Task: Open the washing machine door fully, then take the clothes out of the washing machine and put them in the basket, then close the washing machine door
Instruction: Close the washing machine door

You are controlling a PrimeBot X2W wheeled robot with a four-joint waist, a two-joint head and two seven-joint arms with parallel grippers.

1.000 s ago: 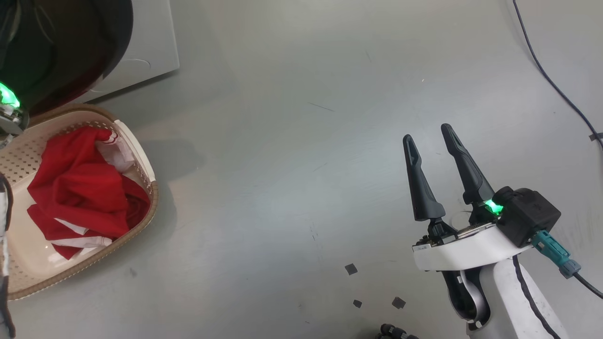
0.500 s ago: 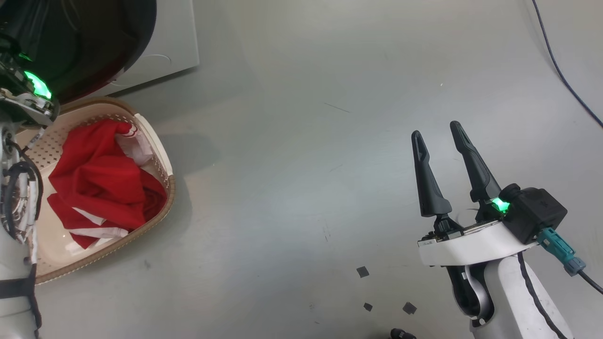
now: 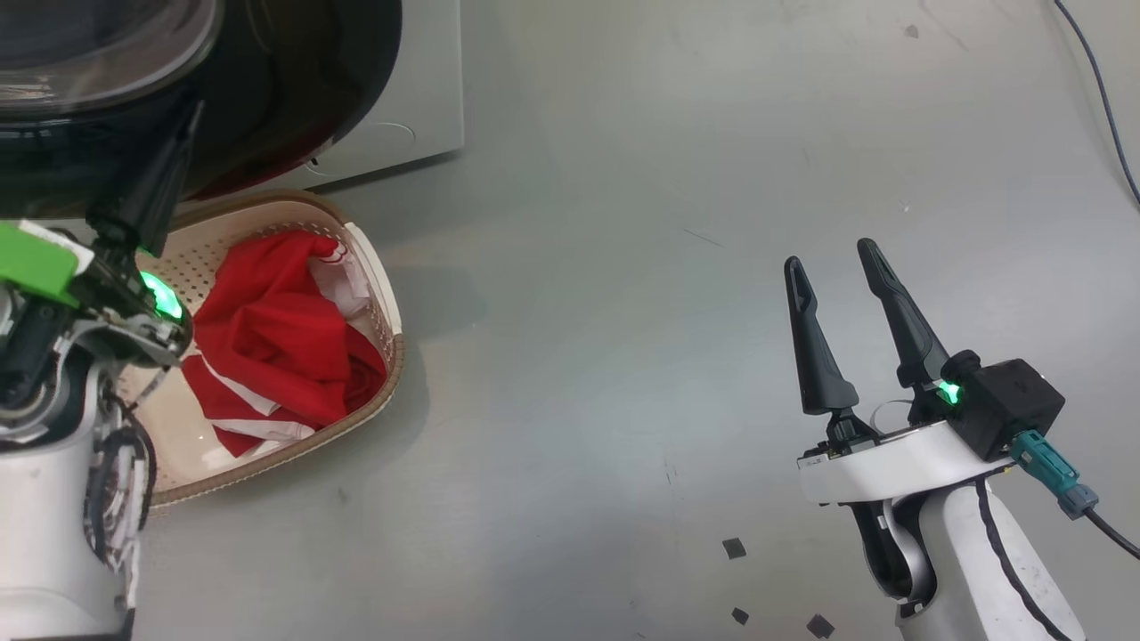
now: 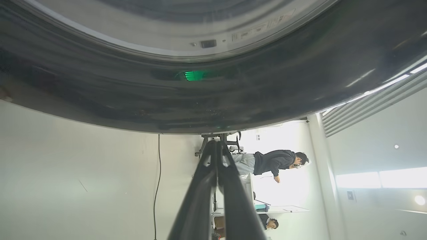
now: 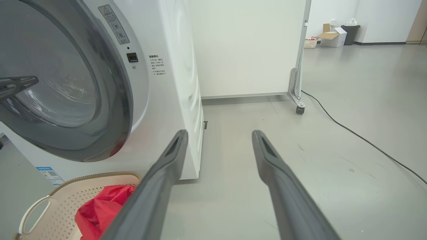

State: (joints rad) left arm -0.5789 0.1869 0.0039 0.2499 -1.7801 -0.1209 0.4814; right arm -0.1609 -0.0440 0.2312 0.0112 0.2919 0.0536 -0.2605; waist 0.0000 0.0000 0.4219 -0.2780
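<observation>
The washing machine door (image 3: 294,98), glossy black with a glass bowl, stands close to the white washing machine (image 5: 170,83); a latch hole shows beside its rim. My left gripper (image 3: 189,116) is shut and empty, its tip at the door's outer face, just below the rim (image 4: 213,100) in the left wrist view (image 4: 217,144). The red clothes (image 3: 276,329) lie in the cream basket (image 3: 383,294) on the floor under the door. My right gripper (image 3: 830,253) hangs open and empty over bare floor far to the right (image 5: 219,133).
A dark cable (image 3: 1104,98) runs over the grey floor at the far right. A white panel on castors (image 5: 250,50) stands behind the machine. Black tape bits (image 3: 733,547) mark the floor near my right arm. A person (image 4: 273,161) stands far off.
The head camera has swung left, so basket and machine sit further right in the picture. My left arm has come further into view, its shut fingers now against the door. The right gripper stays open.
</observation>
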